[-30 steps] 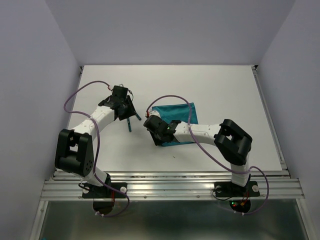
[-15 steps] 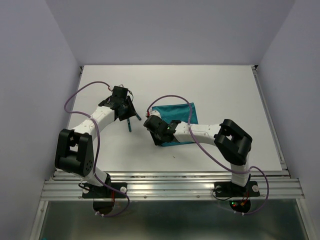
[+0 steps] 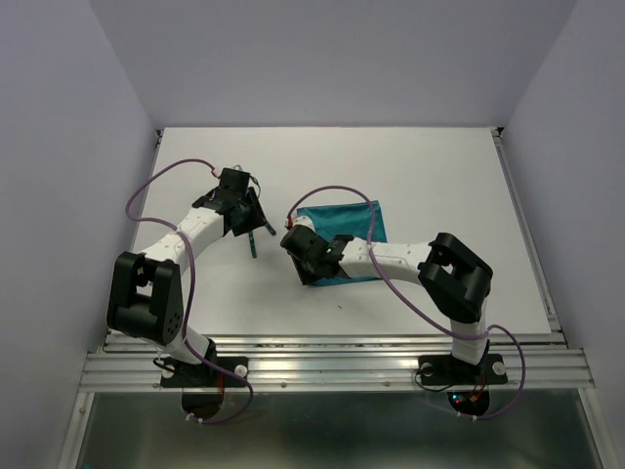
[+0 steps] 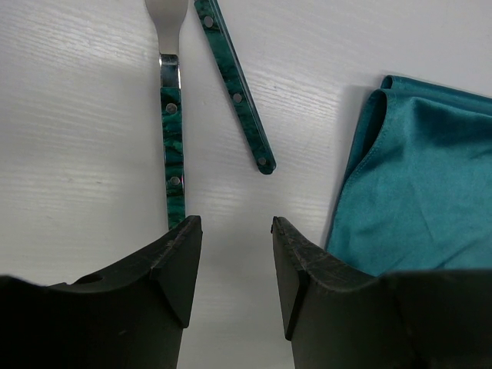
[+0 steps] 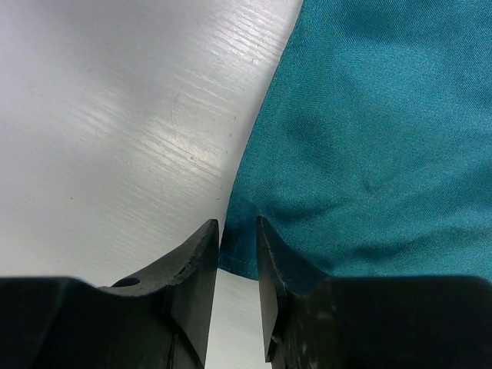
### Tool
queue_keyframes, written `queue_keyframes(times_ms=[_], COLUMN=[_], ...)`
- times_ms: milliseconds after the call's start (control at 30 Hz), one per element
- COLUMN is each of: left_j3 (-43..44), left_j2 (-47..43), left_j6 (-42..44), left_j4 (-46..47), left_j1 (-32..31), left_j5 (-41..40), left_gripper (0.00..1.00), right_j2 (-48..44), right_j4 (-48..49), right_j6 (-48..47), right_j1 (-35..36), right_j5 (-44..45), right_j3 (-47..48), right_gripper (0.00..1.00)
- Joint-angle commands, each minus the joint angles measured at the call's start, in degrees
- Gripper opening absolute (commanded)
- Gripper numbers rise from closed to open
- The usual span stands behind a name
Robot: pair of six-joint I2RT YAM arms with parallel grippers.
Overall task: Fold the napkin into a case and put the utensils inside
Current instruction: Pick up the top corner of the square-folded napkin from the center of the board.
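Napkin (image 3: 337, 220): teal, partly folded, desk (image 3: 439, 176) centre; case unfinished. Right hand (image 5: 237, 232): astride its corner, grip cannot be told. Left hand (image 4: 231, 231): open, empty, above utensils (image 4: 173, 146), not yet inserted, toward left edge.

White arms (image 3: 186, 234) with black joints (image 3: 146, 293), looping purple cables (image 3: 146, 191) and matte black pincer fingers (image 4: 173, 261).
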Motion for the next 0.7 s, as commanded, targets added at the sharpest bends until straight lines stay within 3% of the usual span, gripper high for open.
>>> queue_keyframes(times_ms=[0, 133, 300, 667], left_j3=[-0.1, -0.2, -0.4, -0.2], left_j2=[-0.5, -0.6, -0.5, -0.4], left_j6=[0.8, 0.8, 0.8, 0.8], left_j4=[0.7, 0.8, 0.9, 1.0], left_j1=[0.0, 0.0, 0.0, 0.0], left_j5=[0.0, 0.2, 0.3, 0.4], left_gripper=[0.53, 0.53, 0.53, 0.53], right_j2=[-3.1, -3.1, -3.4, -4.1], right_j4=[0.5, 0.5, 0.8, 0.9], right_j6=[1.3, 1.4, 1.6, 1.9], right_j1=[0.7, 0.7, 0.7, 0.7], right_j5=[0.2, 0.1, 0.3, 1.6], right_j3=[0.3, 0.0, -0.4, -0.9], right_gripper=[0.32, 0.31, 0.2, 0.05])
